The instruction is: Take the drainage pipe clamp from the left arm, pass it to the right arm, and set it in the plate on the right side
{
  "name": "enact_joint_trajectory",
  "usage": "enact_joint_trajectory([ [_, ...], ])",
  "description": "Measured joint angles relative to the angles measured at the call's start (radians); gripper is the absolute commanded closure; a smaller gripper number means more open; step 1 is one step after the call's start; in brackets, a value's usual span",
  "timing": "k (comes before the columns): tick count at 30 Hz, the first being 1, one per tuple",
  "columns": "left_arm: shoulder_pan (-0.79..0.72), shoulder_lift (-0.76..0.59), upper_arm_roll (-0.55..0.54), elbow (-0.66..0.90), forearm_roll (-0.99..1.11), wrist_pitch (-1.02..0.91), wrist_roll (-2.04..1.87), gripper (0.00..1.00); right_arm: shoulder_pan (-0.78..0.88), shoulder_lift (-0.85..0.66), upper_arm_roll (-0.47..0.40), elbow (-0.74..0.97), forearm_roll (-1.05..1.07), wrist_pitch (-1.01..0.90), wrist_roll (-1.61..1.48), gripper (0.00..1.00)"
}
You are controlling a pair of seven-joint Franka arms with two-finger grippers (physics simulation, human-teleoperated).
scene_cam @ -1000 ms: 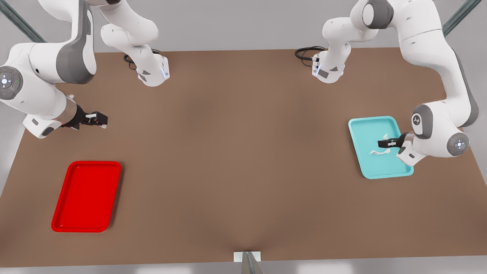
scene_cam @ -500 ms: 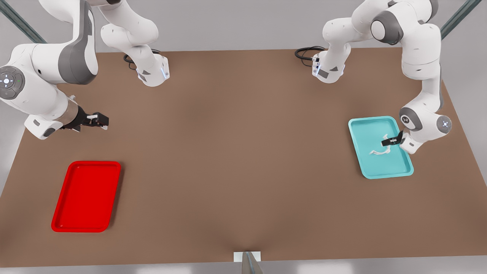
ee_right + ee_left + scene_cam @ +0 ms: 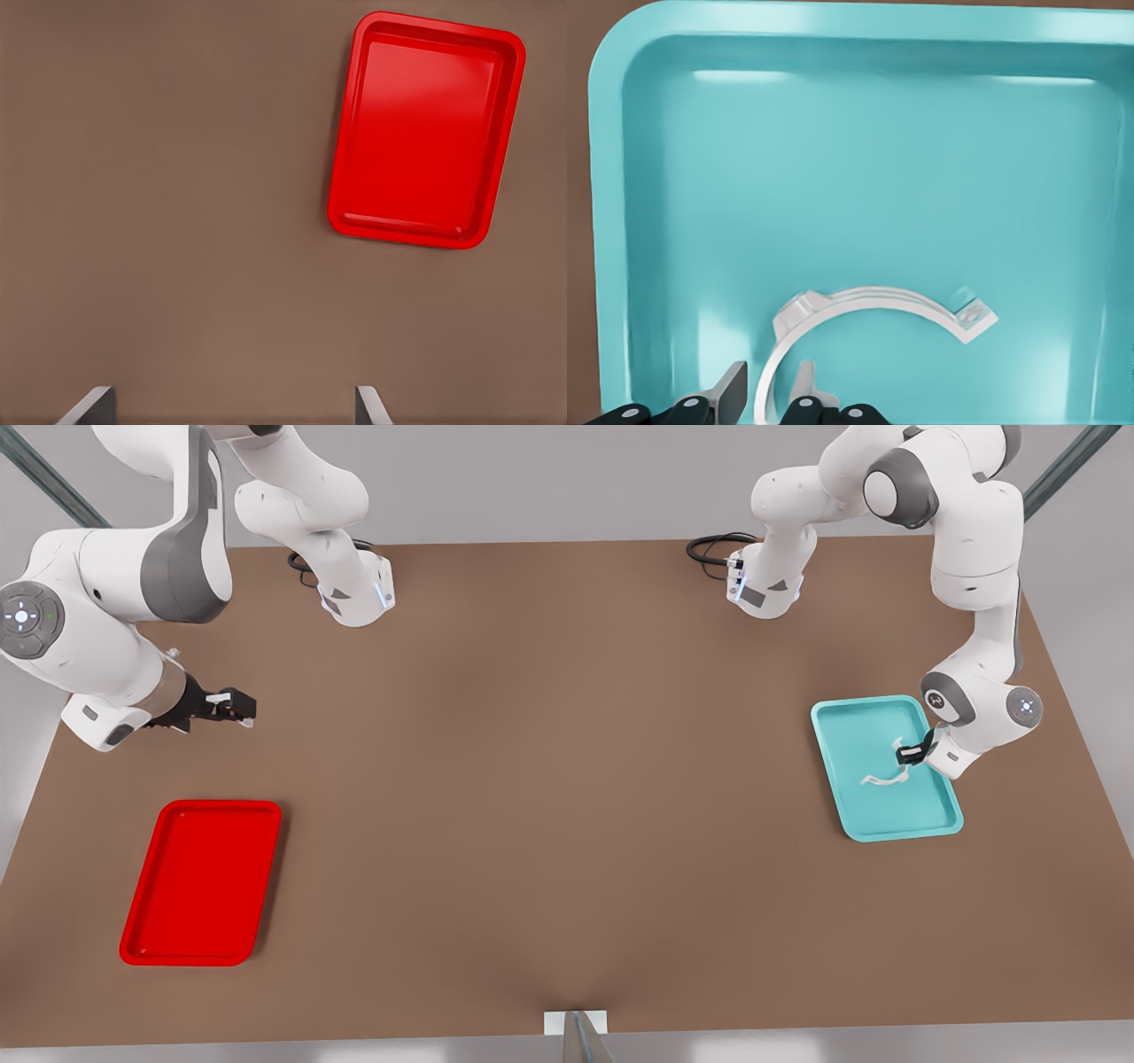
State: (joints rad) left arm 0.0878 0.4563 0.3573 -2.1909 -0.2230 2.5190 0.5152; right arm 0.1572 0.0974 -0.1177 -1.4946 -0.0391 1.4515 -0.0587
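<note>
The drainage pipe clamp (image 3: 886, 777) lies inside the light teal tray (image 3: 850, 815), on the front view's right side of the brown table (image 3: 549, 797). In the left wrist view the drainage pipe clamp (image 3: 859, 323) is a white arch resting on the tray floor (image 3: 859, 177), with one flat end pointing to the side and the other part of the curve going down between the two fingertips.

The left gripper (image 3: 910, 755) is low over the teal tray, at the clamp. In the left wrist view its fingers (image 3: 729, 394) stand on both sides of the thin strip with a narrow gap, one finger just outside the curve and one just inside. I cannot tell if the pads already touch the strip; the clamp lies flat in the tray and is not lifted.

The right gripper (image 3: 232, 708) hovers over the bare table on the front view's left side, well apart from the clamp, and this arm waits. In the right wrist view its fingertips (image 3: 91, 407) are spread wide with nothing between them.

The red plate (image 3: 202, 883) lies on the table near the front edge, below the right gripper in the front view. In the right wrist view the plate (image 3: 425, 128) has only its bare red floor.
</note>
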Motion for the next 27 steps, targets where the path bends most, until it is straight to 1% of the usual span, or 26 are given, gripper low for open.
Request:
enact_joint_trajectory([
  [1,0.000,-0.001,0.000,0.000,0.000,-0.005,0.000,0.65,0.000,0.000,0.000,0.000,0.000,0.000,0.000,0.00],
  [3,0.000,-0.003,0.000,0.000,0.000,-0.013,-0.002,0.73,0.001,0.000,0.000,0.000,-0.001,0.000,0.000,0.00],
  [8,0.000,0.000,0.000,0.002,0.001,-0.024,-0.007,0.73,0.001,0.000,0.000,0.000,-0.001,0.000,-0.001,0.00],
  [11,-0.003,0.004,0.000,0.003,0.001,-0.028,-0.010,0.71,0.001,0.000,0.000,0.000,-0.001,-0.001,-0.001,0.00],
  [23,-0.004,0.017,0.000,0.002,0.001,-0.044,-0.016,0.71,0.002,0.002,0.000,-0.002,-0.001,-0.002,-0.002,0.00],
  [24,-0.004,0.018,0.000,0.002,0.001,-0.044,-0.017,0.72,0.001,0.002,0.000,-0.002,-0.001,-0.002,-0.002,0.00],
  [25,-0.004,0.018,0.000,0.002,0.001,-0.045,-0.018,0.77,0.001,0.002,0.000,-0.002,-0.001,-0.002,-0.002,0.00],
  [27,-0.005,0.018,0.000,0.003,0.003,-0.045,-0.022,0.79,0.002,0.002,0.000,-0.002,-0.001,-0.002,-0.002,0.00],
])
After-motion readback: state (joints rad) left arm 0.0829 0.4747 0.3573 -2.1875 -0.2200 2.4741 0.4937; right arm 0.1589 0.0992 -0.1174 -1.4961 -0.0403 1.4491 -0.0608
